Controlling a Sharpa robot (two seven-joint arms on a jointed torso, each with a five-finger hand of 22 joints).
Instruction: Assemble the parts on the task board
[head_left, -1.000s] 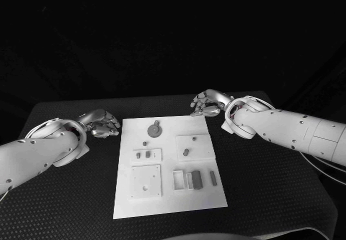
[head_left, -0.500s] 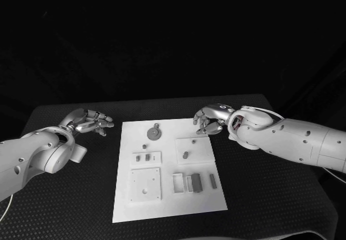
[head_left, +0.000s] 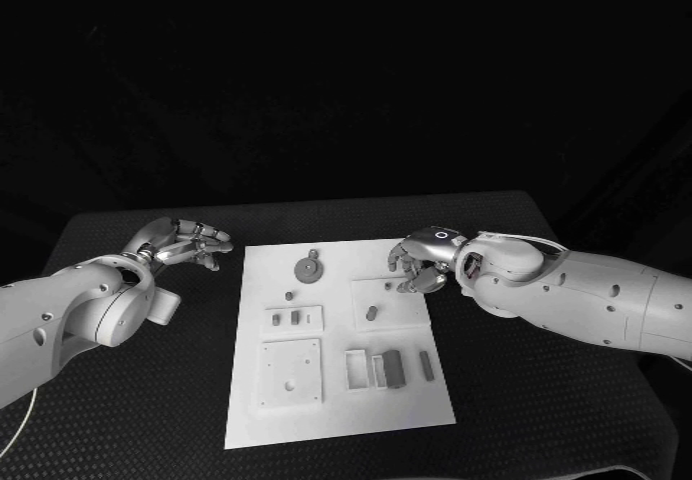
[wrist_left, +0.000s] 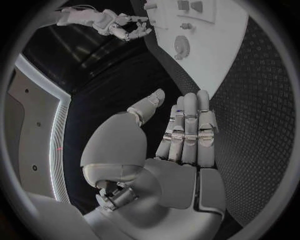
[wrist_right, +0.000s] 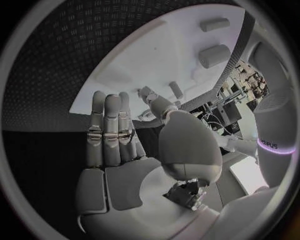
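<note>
Since half a second ago the right robot hand (head_left: 420, 262) has moved level, nearer and in over the board's (head_left: 332, 400) right edge, fingers loosely apart, holding nothing. The left robot hand (head_left: 180, 243) stays off the board's far left corner, fingers straight and empty. Grey parts (head_left: 389, 362) lie on the board, which rests mid-desk (head_left: 577, 400); beyond is darkness.

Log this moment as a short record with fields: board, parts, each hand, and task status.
board: white task board flat in the middle of the black table
parts: round gear-like part at the far end; small grey pieces lying near the middle and the near right
left hand: left hand off the board's far left corner, holding nothing, fingers apart
right hand: right hand over the board's far right edge, holding nothing
status: no part picked up
</note>
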